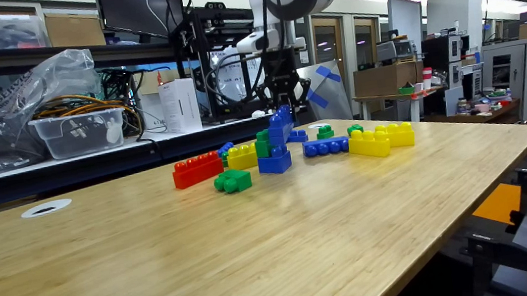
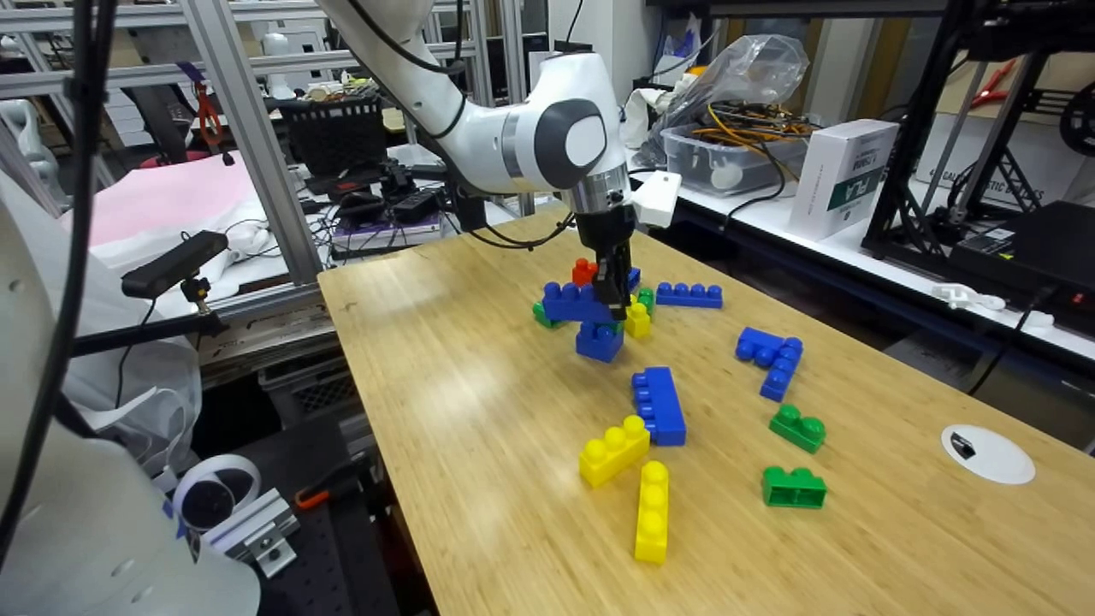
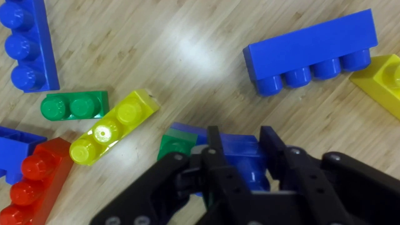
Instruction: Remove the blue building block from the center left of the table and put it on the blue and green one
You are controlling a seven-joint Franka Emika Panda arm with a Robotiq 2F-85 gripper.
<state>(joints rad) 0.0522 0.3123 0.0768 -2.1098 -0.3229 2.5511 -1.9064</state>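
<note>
The blue building block [image 2: 577,304] is long and studded, its studs facing up. My gripper [image 3: 241,136] is shut on it, with a finger against each side in the wrist view. Directly below is the blue and green one: a short blue brick [image 1: 274,163] with a green brick [image 1: 263,144] on it. In an exterior view the held block [image 1: 280,125] is beside the green brick and over the short blue brick, one of whose studs shows beneath. Whether the block touches that stud I cannot tell. The fingers hide part of the block in the wrist view.
On the table [image 1: 166,262], a red brick [image 1: 198,170], a yellow brick [image 3: 114,128] and a green brick [image 1: 233,180] lie close to the stack. A blue brick on its side [image 2: 659,406] and two yellow bricks [image 2: 614,451] are on another side. Loose green bricks [image 2: 797,428] lie farther off.
</note>
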